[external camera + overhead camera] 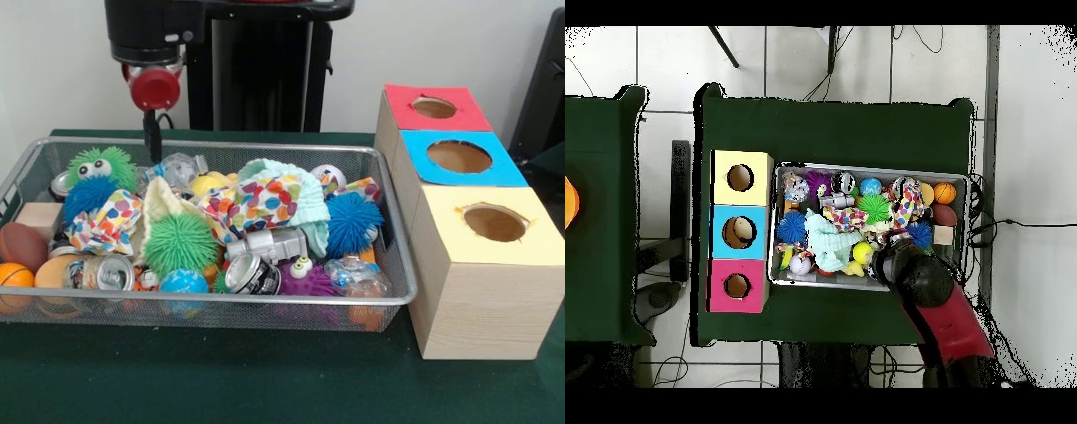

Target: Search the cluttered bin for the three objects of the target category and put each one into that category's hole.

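Claw: we see the claw [153, 132] as one dark tip hanging under a red round part of the arm, over the far rim of the bin; we cannot tell how far it is parted, and we see nothing in its hold.
Claw from above: the arm's black head covers the claw [895, 266], so we learn no more there.
Bin: the bin [221, 302] of silver wire mesh lies right under and in front of the claw on the green table [265, 380], heaped with toys.
Just below the claw: a clear plastic bottle; to its left, a green spiky ball with eyes [101, 165] and, touching it, a blue spiky ball [86, 196].
Further out: a dotted cloth [252, 201], a pale mint cloth [291, 181], a large green spiky ball [180, 244], and a second blue spiky ball [351, 223].
Front of bin, far from the claw: two crushed cans [252, 274], a purple spiky toy with eyes [307, 278], and an orange ball [14, 276].
Writing: the cans carry print, but we cannot read any of it.
Boxes: well apart from the claw, beside the bin, stand a red-topped box [415, 119], a blue-topped box [441, 172], and a yellow-topped box [485, 283], each with a round hole.
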Controlling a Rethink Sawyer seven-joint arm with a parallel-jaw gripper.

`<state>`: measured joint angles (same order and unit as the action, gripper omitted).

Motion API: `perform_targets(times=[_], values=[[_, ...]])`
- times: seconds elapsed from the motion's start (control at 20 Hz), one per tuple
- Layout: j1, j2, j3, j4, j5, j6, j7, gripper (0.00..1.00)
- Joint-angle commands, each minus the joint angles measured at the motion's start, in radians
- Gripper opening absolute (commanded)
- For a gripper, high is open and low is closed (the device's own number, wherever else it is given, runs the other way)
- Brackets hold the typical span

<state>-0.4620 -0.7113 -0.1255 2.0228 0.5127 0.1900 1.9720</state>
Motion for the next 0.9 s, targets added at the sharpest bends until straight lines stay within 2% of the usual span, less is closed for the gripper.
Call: perform_targets(times=[0.05, 0.35, 0.6, 0.9], values=[[-0.029, -0.057, 0.026, 0.079, -0.003, 0.088, 0.158, 1.0], [-0.132, -0.042, 0.178, 0.196, -0.021, -0.102, 0.187, 1.0], [-0.133, -0.024, 0.211, 0.223, -0.03, -0.169, 0.235, 1.0], [-0.168, 0.019, 0.26, 0.238, -0.05, -0.251, 0.258, 1.0]])
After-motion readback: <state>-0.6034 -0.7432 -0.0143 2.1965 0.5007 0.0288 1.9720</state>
